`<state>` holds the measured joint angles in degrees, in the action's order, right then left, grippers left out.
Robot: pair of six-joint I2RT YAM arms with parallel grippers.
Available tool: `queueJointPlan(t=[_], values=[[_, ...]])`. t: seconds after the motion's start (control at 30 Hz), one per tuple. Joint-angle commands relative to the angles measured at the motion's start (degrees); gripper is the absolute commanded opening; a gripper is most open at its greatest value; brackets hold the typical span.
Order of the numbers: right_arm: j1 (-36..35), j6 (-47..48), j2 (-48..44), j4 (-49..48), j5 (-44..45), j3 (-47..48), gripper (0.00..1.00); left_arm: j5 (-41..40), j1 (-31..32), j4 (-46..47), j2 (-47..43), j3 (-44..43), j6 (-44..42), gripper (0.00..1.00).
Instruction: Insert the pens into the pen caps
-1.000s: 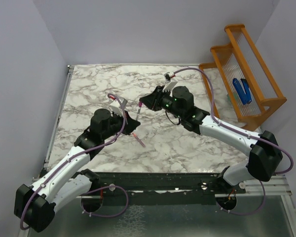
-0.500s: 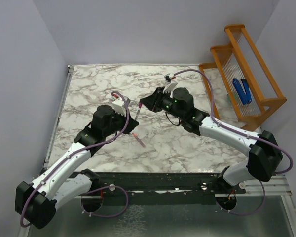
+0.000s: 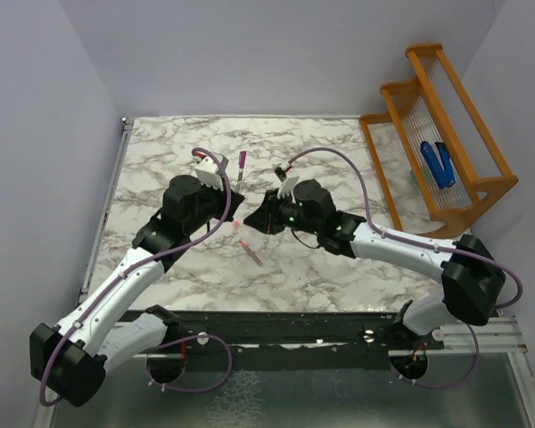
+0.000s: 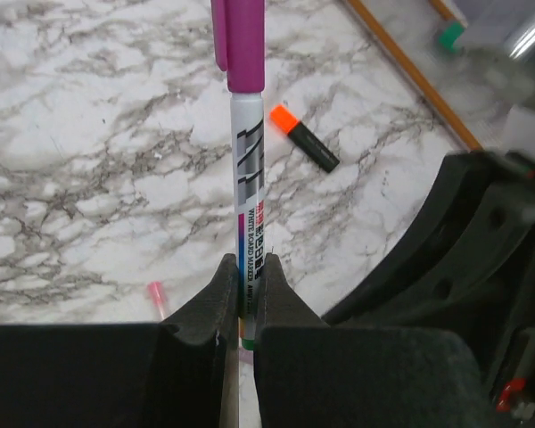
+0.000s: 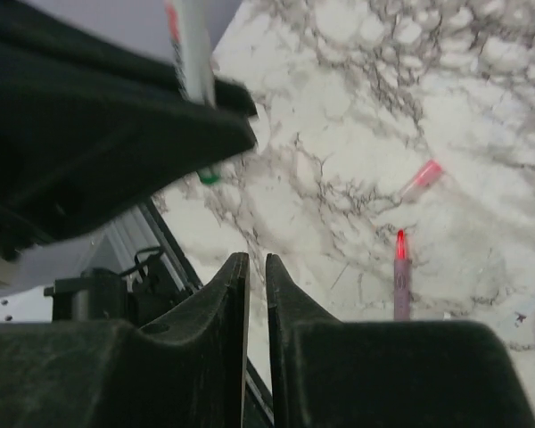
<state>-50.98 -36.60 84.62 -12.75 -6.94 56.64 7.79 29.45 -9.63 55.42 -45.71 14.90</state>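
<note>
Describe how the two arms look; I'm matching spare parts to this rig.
Both arms have white link shells with black joint housings and black wrists. A purple cable loops along the left arm and the right arm. Green lights glow on the right wrist. The jaws are black with wedge-shaped fingers.

An orange wooden rack (image 3: 446, 134) is standing at the marble surface's (image 3: 169, 152) right edge, holding two blue chunky objects (image 3: 437, 164).

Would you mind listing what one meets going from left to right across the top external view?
Left pincer → whiteboard marker held in it → right pincer → orange rack, with the blue objects inside it.
</note>
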Motion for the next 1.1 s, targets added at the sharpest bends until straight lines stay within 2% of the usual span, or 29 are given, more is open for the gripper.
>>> queueJointPlan(t=[0.0,0.23,0.37,0.43,0.5,0.6,0.67,0.8,0.9,1.07], values=[[-1.32,-0.68,1.15,3.13,-3.61,-1.20,0.17,-3.91,-0.01,3.28,0.34,-2.36,-1.36,0.00],[-1.62,-0.03,0.92,3.49,-2.29,-1.63,0.18,-3.53,-0.01,3.06,1.24,-2.18,-1.35,0.00],[-1.18,1.94,-1.67,3.67,2.49,-2.25,0.30,-3.49,-0.01,2.41,1.48,-2.27,-1.77,0.00],[0.89,3.08,-3.58,1.75,2.11,-3.53,0.36,-3.38,-0.01,2.39,1.11,-2.07,-1.95,0.00],[4.28,3.11,-5.45,-2.82,-0.58,-6.01,0.46,-2.45,-0.01,2.63,0.72,-1.76,-2.24,0.00],[10.48,1.82,-8.02,-14.58,-7.94,-11.00,0.59,0.95,-0.01,3.68,0.13,-1.20,-3.10,0.00],[13.25,1.10,-8.62,-22.56,-12.06,-12.83,0.63,4.47,-0.01,4.56,0.05,-0.69,-3.63,0.00],[14.85,0.76,-5.68,-34.22,-21.57,-9.98,0.63,11.55,-0.01,6.39,0.43,0.05,-4.04,0.00],[14.85,-0.81,-2.12,-40.83,-27.45,-6.42,0.62,13.92,-0.01,6.73,1.12,-0.06,-3.99,0.00],[14.86,-1.85,2.06,-44.28,-30.01,-2.06,0.60,14.95,-0.01,6.31,1.32,-0.17,-4.13,0.00]])
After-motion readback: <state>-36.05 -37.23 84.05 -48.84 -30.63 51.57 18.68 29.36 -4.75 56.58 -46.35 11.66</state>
